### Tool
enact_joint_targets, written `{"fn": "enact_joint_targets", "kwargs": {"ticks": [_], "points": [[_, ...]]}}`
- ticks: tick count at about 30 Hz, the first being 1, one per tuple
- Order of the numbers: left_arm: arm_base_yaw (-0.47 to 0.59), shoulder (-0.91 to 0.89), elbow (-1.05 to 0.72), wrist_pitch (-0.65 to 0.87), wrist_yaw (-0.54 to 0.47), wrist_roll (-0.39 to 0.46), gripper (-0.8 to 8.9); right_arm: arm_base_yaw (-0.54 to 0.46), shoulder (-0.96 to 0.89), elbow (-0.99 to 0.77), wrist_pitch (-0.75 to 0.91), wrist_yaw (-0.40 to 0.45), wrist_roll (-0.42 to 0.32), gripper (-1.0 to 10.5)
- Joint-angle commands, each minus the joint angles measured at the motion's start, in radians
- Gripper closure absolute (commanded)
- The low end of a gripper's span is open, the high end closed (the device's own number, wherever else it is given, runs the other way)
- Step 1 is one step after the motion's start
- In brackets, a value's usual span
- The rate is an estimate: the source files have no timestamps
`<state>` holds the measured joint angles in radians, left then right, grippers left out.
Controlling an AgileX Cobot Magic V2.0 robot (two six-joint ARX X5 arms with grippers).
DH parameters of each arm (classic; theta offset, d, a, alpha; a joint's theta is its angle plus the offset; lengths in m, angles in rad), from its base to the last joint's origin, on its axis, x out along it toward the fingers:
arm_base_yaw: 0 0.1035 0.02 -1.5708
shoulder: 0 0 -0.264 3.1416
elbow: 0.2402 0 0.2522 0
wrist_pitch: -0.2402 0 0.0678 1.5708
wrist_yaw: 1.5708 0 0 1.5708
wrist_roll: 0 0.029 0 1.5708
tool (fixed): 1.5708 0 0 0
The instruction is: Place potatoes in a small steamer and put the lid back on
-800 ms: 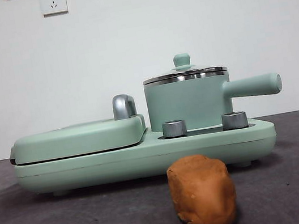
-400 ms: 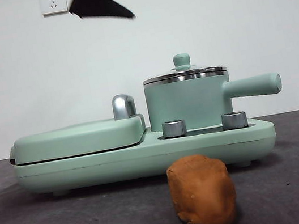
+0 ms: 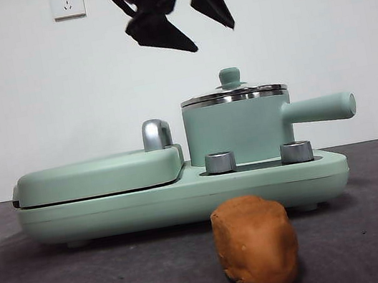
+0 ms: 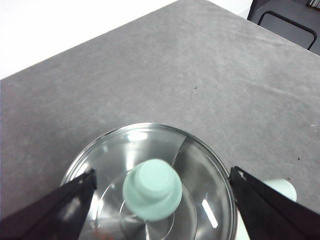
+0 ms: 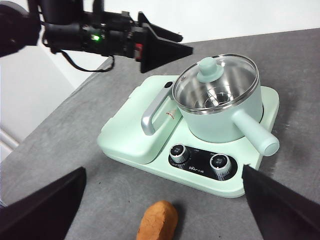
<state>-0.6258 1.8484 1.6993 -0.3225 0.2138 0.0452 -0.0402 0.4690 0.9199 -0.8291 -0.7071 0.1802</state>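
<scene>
- Grey felt-like tabletop [image 3: 377,226] ran back to a plain white wall [image 3: 23,104], and on it stood a mint-green cooker base [image 3: 184,197], which I used as my landmark.
- Nothing of the task looked done yet. The lid [image 3: 233,93] sat on the small steamer [image 3: 238,129], which stood on the cooker base's knob end beside the flat griddle cover [image 3: 100,174].
- The potato [image 3: 257,245] lay on the tabletop just in front of the cooker base, apart from it and untouched.
- Left to do, by my reckoning: lift the lid off, put the potato in the pot, and set the lid on again.
- The left gripper [image 3: 188,29] hung above the steamer, clear of the lid's knob [image 3: 230,76], its jaws spread wide and empty. I judged it was going for the knob.
- The right gripper [image 5: 160,200] waited high on the near side of the cooker base, jaws wide apart, holding nothing.
- From the low front view I could see the gap between the black tips and the knob, but not how they lined up over it.
- The left wrist view settled that: the knob [image 4: 152,189] lay between the two jaws, over the shiny lid [image 4: 200,170].
- The right wrist view took in everything at once: cooker base [image 5: 150,145], steamer [image 5: 225,110], potato [image 5: 158,222] and the other arm's gripper [image 5: 167,50] beside the pot.
</scene>
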Motion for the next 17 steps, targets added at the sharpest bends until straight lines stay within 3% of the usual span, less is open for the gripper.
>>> {"fn": "enact_joint_targets", "kwargs": {"ticks": [1, 17], "points": [[-0.014, 0.043, 0.031, 0.022, -0.002, 0.029, 3.80, 0.001, 0.006, 0.016, 0.006, -0.001, -0.005, 4.5], [-0.023, 0.129, 0.031, 0.086, -0.009, 0.060, 3.81, 0.001, 0.006, 0.016, 0.005, -0.001, -0.005, 4.5]]}}
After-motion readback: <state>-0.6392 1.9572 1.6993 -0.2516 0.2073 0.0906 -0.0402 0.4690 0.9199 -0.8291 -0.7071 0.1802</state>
